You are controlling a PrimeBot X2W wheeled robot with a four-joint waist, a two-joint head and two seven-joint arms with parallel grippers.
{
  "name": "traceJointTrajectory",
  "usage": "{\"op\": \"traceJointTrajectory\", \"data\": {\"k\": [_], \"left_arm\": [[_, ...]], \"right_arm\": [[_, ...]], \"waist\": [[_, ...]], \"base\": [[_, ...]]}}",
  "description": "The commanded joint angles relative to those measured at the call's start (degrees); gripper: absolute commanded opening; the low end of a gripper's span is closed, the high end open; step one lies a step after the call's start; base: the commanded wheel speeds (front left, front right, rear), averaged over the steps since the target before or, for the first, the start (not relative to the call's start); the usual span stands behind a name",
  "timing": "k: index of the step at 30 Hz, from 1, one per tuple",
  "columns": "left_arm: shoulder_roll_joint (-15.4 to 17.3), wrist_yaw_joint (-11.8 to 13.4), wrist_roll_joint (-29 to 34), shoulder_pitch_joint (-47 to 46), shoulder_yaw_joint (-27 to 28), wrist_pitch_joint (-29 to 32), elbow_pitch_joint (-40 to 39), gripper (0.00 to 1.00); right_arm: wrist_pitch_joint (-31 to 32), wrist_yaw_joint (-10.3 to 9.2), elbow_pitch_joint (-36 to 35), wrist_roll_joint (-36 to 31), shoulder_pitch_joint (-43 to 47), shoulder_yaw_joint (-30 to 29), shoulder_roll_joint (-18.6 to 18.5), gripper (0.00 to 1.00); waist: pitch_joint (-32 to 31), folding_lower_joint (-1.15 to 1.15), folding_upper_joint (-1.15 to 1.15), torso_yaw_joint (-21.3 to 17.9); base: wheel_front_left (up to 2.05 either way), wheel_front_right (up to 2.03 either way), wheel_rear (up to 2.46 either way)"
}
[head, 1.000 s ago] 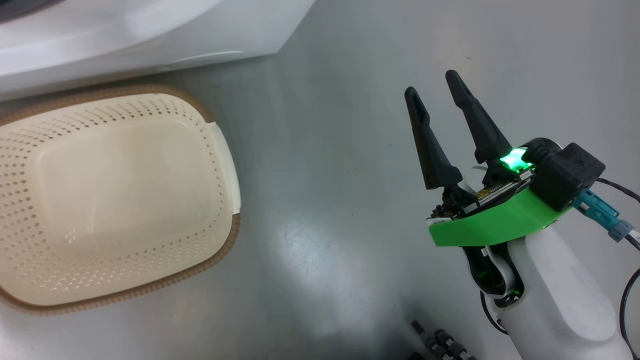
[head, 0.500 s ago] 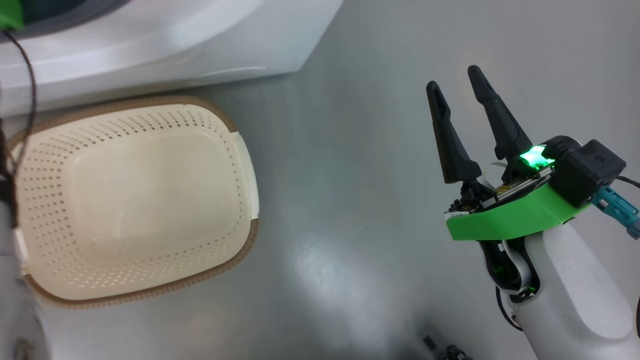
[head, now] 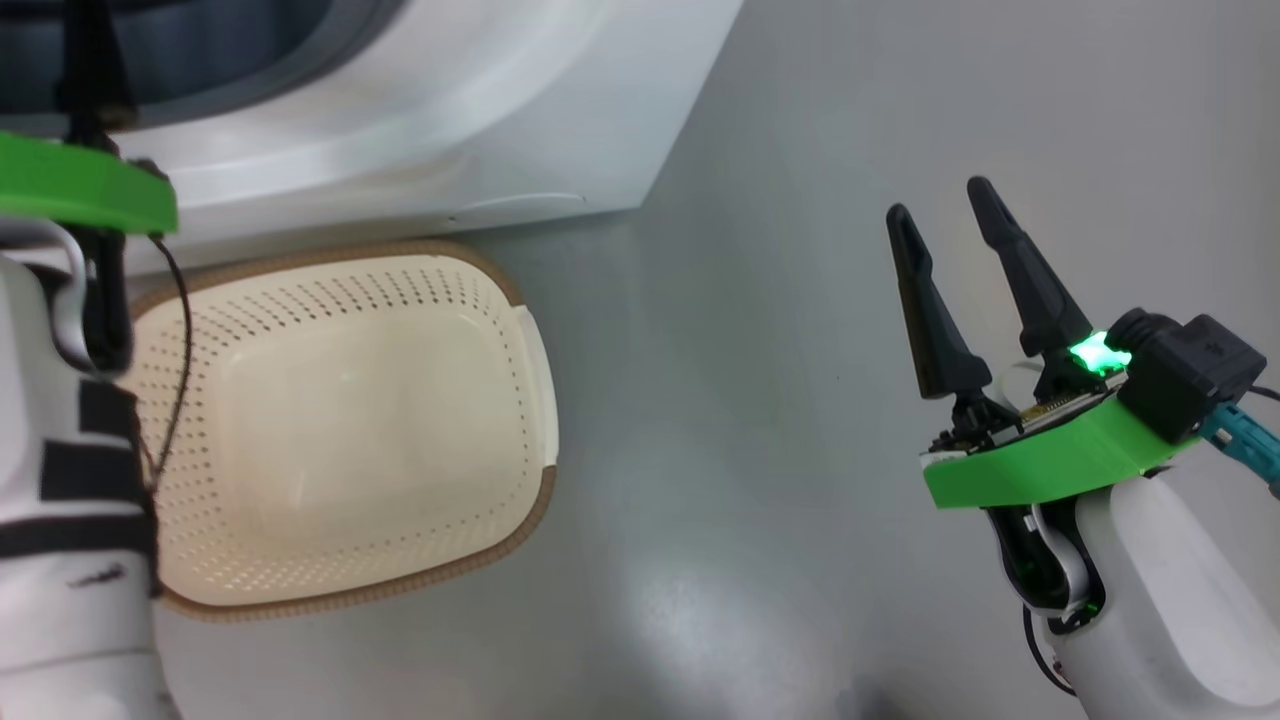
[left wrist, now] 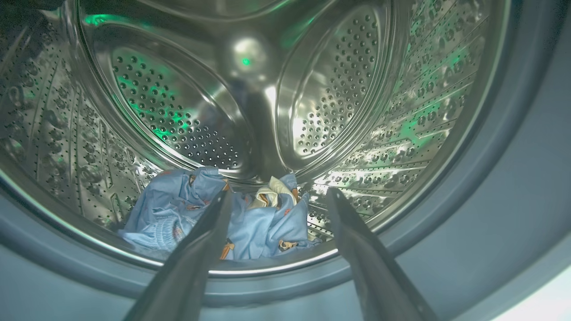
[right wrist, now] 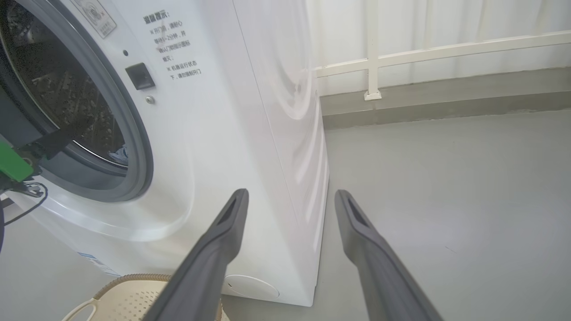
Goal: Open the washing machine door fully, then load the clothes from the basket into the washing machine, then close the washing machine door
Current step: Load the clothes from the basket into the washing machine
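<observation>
We see the left gripper pointed into the washing machine, fingers spread wide w/ nothing btwn them. The clothes lie in a crumpled heap at the bottom front of the steel drum, just inside the grey gasket. In the left wrist view they sit behind and btwn the two fingers: light blue w/ small orange-brown prints and a bit of cream cloth. We can't tell if the fingertips touch the fabric. In the right wrist view the left fingers reach approx. to the drum's mouth. The right gripper hangs over the grey floor, well apart from the clothes and off to the machine's right side. Its jaws are also spread, holding nothing. The basket stands on the floor right in front of the machine, btwn the two arms in the head view, w/ its perforated cream inside in full view.
</observation>
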Motion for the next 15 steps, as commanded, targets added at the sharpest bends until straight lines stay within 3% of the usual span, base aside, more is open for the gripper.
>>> {"op": "traceJointTrajectory", "data": {"k": [1, 15], "left_arm": [[1.8, -0.3, -0.5, 1.8, 1.2, -0.3, -2.3, 1.0], [-2.5, -0.3, -0.4, 19.5, 2.7, -0.3, -14.1, 1.0]], "right_arm": [[-0.5, 0.42, -1.1, -0.3, 2.1, 0.6, -0.4, 1.0], [-0.5, 0.42, 0.0, -0.2, 8.1, -0.9, -2.5, 1.0]], "waist": [[-1.5, 0.01, 0.0, 0.9], [-10.9, 0.01, 0.0, 3.8]], "base": [[0.0, 0.0, 0.0], [0.0, 0.0, 0.0]]}}
